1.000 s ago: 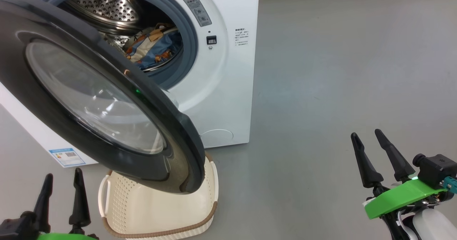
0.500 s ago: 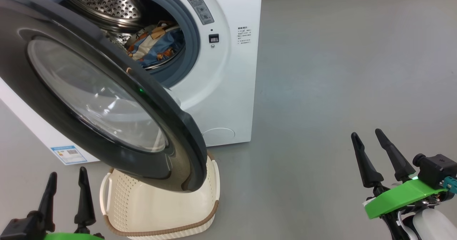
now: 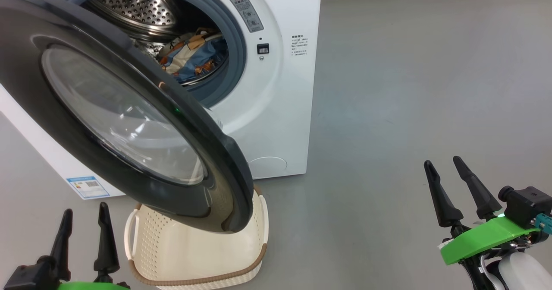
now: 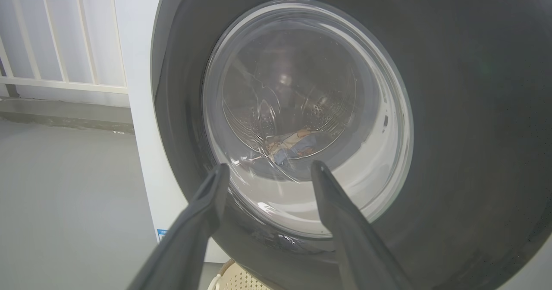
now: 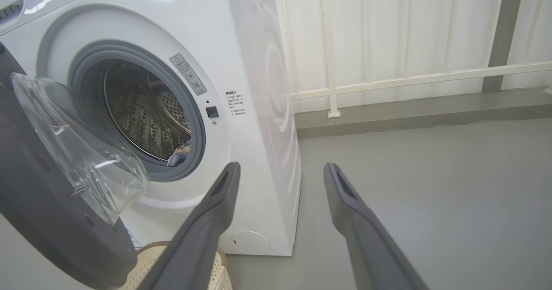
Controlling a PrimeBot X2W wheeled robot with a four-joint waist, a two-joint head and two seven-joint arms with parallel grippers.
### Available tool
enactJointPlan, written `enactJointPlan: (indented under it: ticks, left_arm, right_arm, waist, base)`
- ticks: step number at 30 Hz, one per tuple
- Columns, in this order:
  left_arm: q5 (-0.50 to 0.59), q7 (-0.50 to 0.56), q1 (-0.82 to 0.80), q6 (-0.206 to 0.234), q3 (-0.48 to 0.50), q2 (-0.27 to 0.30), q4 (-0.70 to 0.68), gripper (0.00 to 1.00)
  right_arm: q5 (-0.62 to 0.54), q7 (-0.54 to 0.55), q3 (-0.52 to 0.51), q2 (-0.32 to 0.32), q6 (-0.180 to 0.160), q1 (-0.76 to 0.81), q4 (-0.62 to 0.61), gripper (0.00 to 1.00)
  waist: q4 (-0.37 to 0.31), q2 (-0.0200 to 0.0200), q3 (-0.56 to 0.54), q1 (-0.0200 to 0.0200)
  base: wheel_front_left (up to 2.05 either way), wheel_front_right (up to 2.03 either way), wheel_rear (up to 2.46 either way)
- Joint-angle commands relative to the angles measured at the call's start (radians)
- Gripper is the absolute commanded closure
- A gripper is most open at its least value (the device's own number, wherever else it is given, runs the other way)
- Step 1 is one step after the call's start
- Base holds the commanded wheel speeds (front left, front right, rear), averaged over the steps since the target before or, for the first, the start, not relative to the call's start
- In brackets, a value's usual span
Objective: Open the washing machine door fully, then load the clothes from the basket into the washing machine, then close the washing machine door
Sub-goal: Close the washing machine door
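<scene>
washing machine door [image 3: 129, 121] part-open, overhanging basket [image 3: 194, 255], just beside spread, empty left gripper [image 3: 85, 209] fingers | clothes [image 3: 194, 57] inside washing machine [image 3: 280, 87] drum [image 3: 129, 9] | right gripper [image 3: 441, 160] fingers spread, empty, well apart from door

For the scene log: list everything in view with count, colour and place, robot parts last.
washing machine: one, white, standing on the floor, left of centre
washing machine door: one, black frame with clear glass, swung open above the basket
drum: one, perforated steel, inside the machine
clothes: one heap, blue with orange and cream, in the drum
basket: one, cream with brown rim, on the floor below the door
blue label: one, low on the machine's front
round flap: one, white, low on the front
railing: one, white, behind the machine
floor: grey
left gripper: one, dark fingers, open, lower left
right gripper: one, dark fingers, open, lower right
</scene>
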Motion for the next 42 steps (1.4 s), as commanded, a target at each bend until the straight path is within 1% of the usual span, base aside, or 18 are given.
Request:
enactJointPlan:
  ticks: [1, 10, 11, 13, 14, 15, 16, 21, 28, 32, 37, 42]
  left_arm:
    - [0.012, -0.007, -0.014, -0.002, 0.037, 0.013, -0.025, 0.0]
    - [0.019, -0.007, -0.009, -0.006, 0.045, 0.0, -0.025, 0.0]
    - [0.02, -0.007, -0.009, -0.006, 0.046, -0.001, -0.025, 0.0]
    - [0.02, -0.007, -0.008, -0.007, 0.047, -0.004, -0.026, 0.0]
    - [0.021, -0.007, -0.008, -0.008, 0.048, -0.005, -0.027, 0.0]
    - [0.02, -0.007, -0.008, -0.008, 0.048, -0.006, -0.027, 0.0]
    - [0.02, -0.007, -0.008, -0.009, 0.049, -0.007, -0.028, 0.0]
    - [0.021, -0.007, -0.006, -0.011, 0.044, -0.012, -0.03, 0.0]
    - [0.023, -0.007, -0.004, -0.013, 0.04, -0.012, -0.027, 0.0]
    - [0.024, -0.007, -0.001, -0.014, 0.035, -0.009, -0.021, 0.0]
    - [0.021, -0.007, -0.002, -0.015, 0.022, -0.013, -0.019, 0.0]
    - [0.019, -0.007, 0.002, -0.015, 0.009, -0.016, -0.012, 0.0]
  right_arm:
    - [-0.015, -0.008, 0.014, -0.015, 0.004, -0.005, -0.02, 0.0]
    - [-0.016, -0.008, 0.013, -0.016, 0.004, -0.004, -0.024, 0.0]
    - [-0.016, -0.008, 0.013, -0.017, 0.004, -0.004, -0.025, 0.01]
    - [-0.017, -0.008, 0.013, -0.017, 0.004, -0.004, -0.027, 0.54]
    - [-0.017, -0.008, 0.013, -0.017, 0.004, -0.005, -0.028, 0.71]
    - [-0.017, -0.008, 0.014, -0.016, 0.004, -0.006, -0.029, 0.94]
    - [-0.016, -0.008, 0.014, -0.015, 0.004, -0.009, -0.03, 1.0]
    - [-0.017, -0.008, 0.025, -0.002, 0.004, -0.03, -0.043, 1.0]
    - [-0.029, -0.008, 0.048, -0.004, 0.004, -0.085, -0.075, 1.0]
    - [-0.043, -0.008, 0.091, -0.009, 0.004, -0.141, -0.102, 1.0]
    - [-0.056, -0.008, 0.156, -0.005, 0.004, -0.222, -0.165, 1.0]
    - [-0.068, -0.008, 0.202, 0.0, 0.004, -0.273, -0.26, 1.0]
  waist:
    - [0.001, 0.0, -0.002, 0.0]
    - [0.011, 0.0, -0.008, 0.0]
    - [0.013, 0.0, -0.008, 0.0]
    - [0.017, 0.0, -0.008, 0.0]
    - [0.02, 0.0, -0.008, 0.0]
    - [0.023, 0.0, -0.008, 0.0]
    - [0.026, 0.0, -0.009, 0.0]
    - [0.053, 0.0, -0.014, 0.0]
    - [0.098, 0.0, -0.02, 0.0]
    - [0.13, 0.0, -0.024, 0.0]
    - [0.177, 0.0, -0.03, 0.0]
    - [0.229, 0.0, -0.038, 0.0]
  base:
    - [0.0, 0.0, 0.0]
    - [0.0, 0.0, 0.0]
    - [0.0, 0.0, 0.0]
    - [0.0, 0.0, 0.0]
    - [0.0, 0.0, 0.0]
    - [0.0, 0.0, 0.0]
    - [0.0, 0.0, 0.0]
    - [0.0, 0.0, 0.0]
    - [0.0, 0.0, 0.0]
    - [0.0, 0.0, 0.0]
    - [0.0, 0.0, 0.0]
    - [0.0, 0.0, 0.0]
